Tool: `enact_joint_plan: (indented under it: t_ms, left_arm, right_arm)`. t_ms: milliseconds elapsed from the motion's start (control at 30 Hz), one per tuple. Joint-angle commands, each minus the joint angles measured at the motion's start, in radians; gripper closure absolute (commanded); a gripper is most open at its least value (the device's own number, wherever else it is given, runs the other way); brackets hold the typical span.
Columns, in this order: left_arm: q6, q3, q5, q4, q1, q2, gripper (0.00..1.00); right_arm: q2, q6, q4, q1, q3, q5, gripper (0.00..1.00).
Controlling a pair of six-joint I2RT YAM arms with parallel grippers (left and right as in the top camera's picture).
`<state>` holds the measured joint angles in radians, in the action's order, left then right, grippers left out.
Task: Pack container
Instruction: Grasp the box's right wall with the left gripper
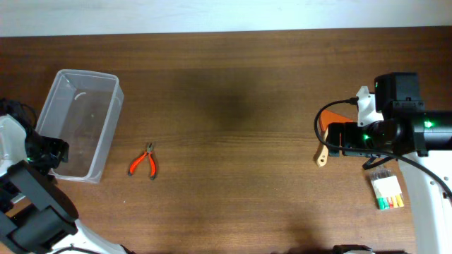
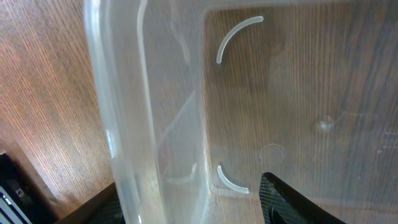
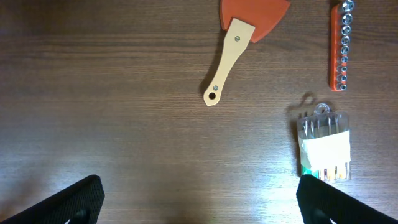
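The container (image 1: 85,73), a clear plastic tub, lies empty at the table's left. Its near short wall fills the left wrist view (image 2: 124,93). My left gripper (image 2: 186,186) is part open and straddles that wall, one finger outside and one inside; in the overhead view it sits at the tub's near left corner (image 1: 49,152). Red-handled pliers (image 1: 144,161) lie right of the tub. My right gripper (image 3: 199,186) is open and empty above bare table at the right (image 1: 337,138).
An orange scraper with a wooden handle (image 3: 239,31) lies just beyond the right gripper, also in the overhead view (image 1: 323,141). An orange socket strip (image 3: 341,46) and a clear pack of small screwdrivers (image 3: 323,146), (image 1: 388,192) lie beside it.
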<state>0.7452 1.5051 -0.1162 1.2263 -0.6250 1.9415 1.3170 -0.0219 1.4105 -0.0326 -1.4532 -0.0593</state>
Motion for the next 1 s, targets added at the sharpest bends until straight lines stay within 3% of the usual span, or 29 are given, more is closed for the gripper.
enact_joint_plan:
  t_ms: [0, 233, 400, 667, 800, 967]
  left_arm:
    - [-0.005, -0.022, -0.028, -0.005, -0.005, 0.003, 0.34]
    - [-0.01, -0.035, -0.039, -0.011, -0.005, 0.003, 0.36]
    - [-0.013, -0.035, -0.039, -0.01, -0.004, 0.003, 0.54]
    - [-0.013, -0.035, -0.039, 0.0, -0.005, 0.003, 0.64]
    - [-0.013, -0.035, -0.038, 0.001, -0.004, 0.003, 0.79]
    - [-0.013, -0.035, -0.038, 0.002, -0.004, 0.003, 0.9]
  right_arm:
    - [-0.003, 0.008, 0.0, 0.006, -0.023, 0.019, 0.01]
    - [-0.003, 0.008, 0.0, 0.006, -0.023, 0.019, 0.01]
    - [-0.003, 0.008, 0.0, 0.006, -0.023, 0.019, 0.01]
    - [-0.003, 0.008, 0.001, 0.006, -0.023, 0.019, 0.01]
    - [-0.003, 0.008, 0.001, 0.006, -0.023, 0.019, 0.01]
    - [-0.003, 0.008, 0.001, 0.006, -0.023, 0.019, 0.01]
